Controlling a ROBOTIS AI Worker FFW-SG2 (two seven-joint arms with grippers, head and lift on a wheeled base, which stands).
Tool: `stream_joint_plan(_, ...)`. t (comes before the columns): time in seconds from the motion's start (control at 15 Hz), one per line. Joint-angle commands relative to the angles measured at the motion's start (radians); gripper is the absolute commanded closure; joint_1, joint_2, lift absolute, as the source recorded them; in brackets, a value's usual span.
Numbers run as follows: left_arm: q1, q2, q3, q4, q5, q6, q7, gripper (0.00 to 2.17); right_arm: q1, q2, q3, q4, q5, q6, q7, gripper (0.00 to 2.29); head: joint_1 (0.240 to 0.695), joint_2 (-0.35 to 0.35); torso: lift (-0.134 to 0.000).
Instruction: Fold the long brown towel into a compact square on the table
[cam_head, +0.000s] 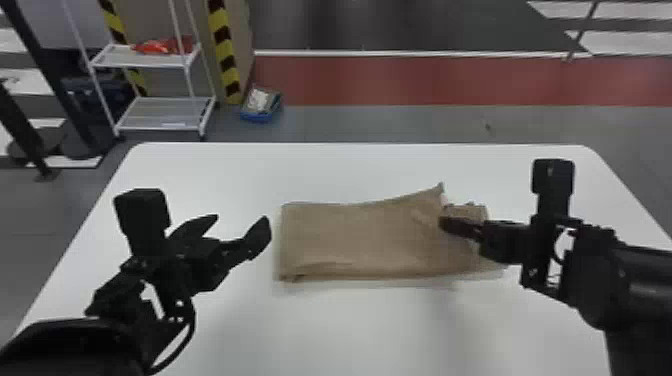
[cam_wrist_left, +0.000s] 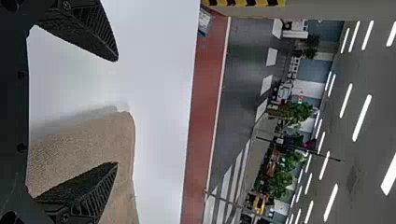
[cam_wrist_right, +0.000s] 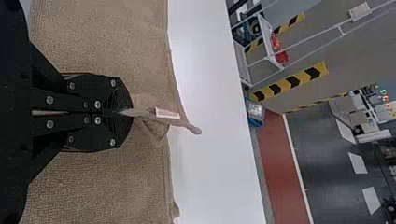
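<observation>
Left gripper spread wide; right gripper pinching brown towel. White table beneath both. Towel lying on table, roughly oblong, left end near left gripper, far edge peaked. Small white label on pinched cloth.

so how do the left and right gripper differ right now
The left gripper's fingers are spread, while the right gripper's are shut on a pinch of the towel. The left gripper is off the towel's left side; the right gripper is at its right part. Both are black with two fingers.
</observation>
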Motion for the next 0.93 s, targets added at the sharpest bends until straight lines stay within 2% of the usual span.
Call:
stream_joint_plan(0.0,-0.002,0.000,0.001,0.001,0.000,0.000,0.000,0.09,-0.004,0.002,-0.078,-0.081,-0.037,0.068,0.000,1.39,0.695,-0.011,-0.123)
stream_joint_plan(0.07,-0.003,0.002,0.004,0.004,0.000,-0.003,-0.002,0.09,-0.024,0.002,-0.130,-0.083,-0.054,0.105,0.000,1.39,0.695,-0.017,-0.123)
stream_joint_plan(0.27,-0.008,0.000,0.001,0.020,0.000,-0.003,-0.003,0.09,-0.035,0.002,-0.138,-0.041,-0.054,0.123,-0.002,1.34,0.695,-0.060,-0.123)
stream_joint_plan(0.33,-0.006,0.000,-0.001,0.020,0.000,-0.003,-0.003,0.09,-0.040,0.002,-0.136,-0.014,-0.051,0.117,-0.005,1.12,0.695,-0.064,-0.123)
stream_joint_plan(0.47,-0.002,0.000,0.005,0.020,0.000,-0.003,-0.005,0.09,-0.041,0.002,-0.141,0.006,-0.045,0.102,-0.011,0.27,0.695,-0.068,-0.123)
stream_joint_plan(0.6,0.001,0.000,0.013,0.020,0.000,-0.003,-0.006,0.09,-0.038,0.002,-0.164,0.005,-0.048,0.105,-0.017,0.05,0.695,-0.070,-0.123)
stream_joint_plan(0.87,0.001,-0.002,0.005,0.021,0.000,-0.003,-0.008,0.09,-0.036,0.002,-0.199,-0.007,-0.042,0.139,-0.019,0.05,0.695,-0.088,-0.123)
